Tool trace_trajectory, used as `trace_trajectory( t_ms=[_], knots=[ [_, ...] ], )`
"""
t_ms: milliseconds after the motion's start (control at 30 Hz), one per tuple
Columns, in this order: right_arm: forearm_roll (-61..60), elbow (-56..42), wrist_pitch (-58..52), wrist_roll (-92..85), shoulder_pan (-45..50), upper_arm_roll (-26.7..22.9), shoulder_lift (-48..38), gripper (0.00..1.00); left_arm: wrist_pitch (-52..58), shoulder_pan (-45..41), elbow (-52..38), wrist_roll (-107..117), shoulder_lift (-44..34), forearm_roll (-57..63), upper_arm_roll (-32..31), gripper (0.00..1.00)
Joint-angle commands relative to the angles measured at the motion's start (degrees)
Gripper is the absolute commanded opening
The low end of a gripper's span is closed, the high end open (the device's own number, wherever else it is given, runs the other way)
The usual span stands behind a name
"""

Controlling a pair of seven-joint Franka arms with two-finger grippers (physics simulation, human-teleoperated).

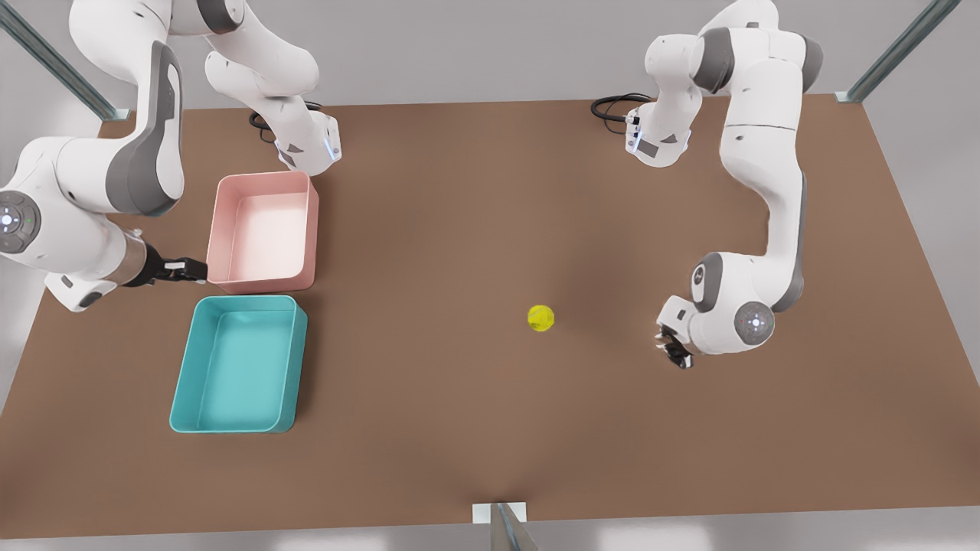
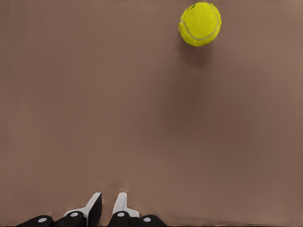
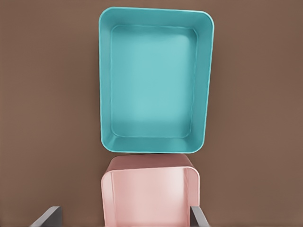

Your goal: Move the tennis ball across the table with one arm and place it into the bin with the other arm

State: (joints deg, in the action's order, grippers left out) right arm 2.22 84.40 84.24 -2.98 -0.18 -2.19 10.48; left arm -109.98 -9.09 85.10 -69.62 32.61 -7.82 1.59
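Note:
The tennis ball point(image 1: 540, 317) rests on the brown table point(image 1: 459, 428) right of centre in the front view. My left gripper point(image 1: 674, 348) hangs low over the table to the ball's right in that view, a good hand's width from it. In the left wrist view its fingertips point(image 2: 94, 208) stand almost together with nothing between them, and the ball point(image 2: 200, 23) lies well ahead of them. The teal bin point(image 1: 237, 302) sits empty at the front view's left. My right gripper point(image 1: 191, 269) hovers open beside the pink tray, with the bin point(image 3: 156, 10) beyond it.
A pink tray point(image 1: 264, 177) of like shape stands empty directly behind the teal bin, nearly touching it; the right wrist view has the pink tray point(image 3: 151, 172) between my open fingers point(image 3: 47, 216). Bare tabletop stretches between the ball and the bins.

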Motion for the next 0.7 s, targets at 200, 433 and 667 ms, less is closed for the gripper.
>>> trace_trajectory(
  t_ms=[200, 433, 667],
  knots=[
    [-0.4, 0.0, 0.0, -0.1, 0.0, 0.0, 0.0, 1.0, 40.6, -1.7, -19.0, 96.5, -7.2, 6.3, 0.5, 1.0],
    [-4.2, -5.2, 2.2, 5.8, 3.8, 0.4, 7.9, 1.0, 33.2, 2.1, -7.7, 86.3, -18.7, 6.1, 0.9, 1.0],
    [-9.2, -4.7, 19.4, 22.2, 12.2, 0.5, 19.3, 1.0, 35.9, 2.8, -7.7, 81.3, -18.2, 5.8, 0.9, 1.0]
  ],
)
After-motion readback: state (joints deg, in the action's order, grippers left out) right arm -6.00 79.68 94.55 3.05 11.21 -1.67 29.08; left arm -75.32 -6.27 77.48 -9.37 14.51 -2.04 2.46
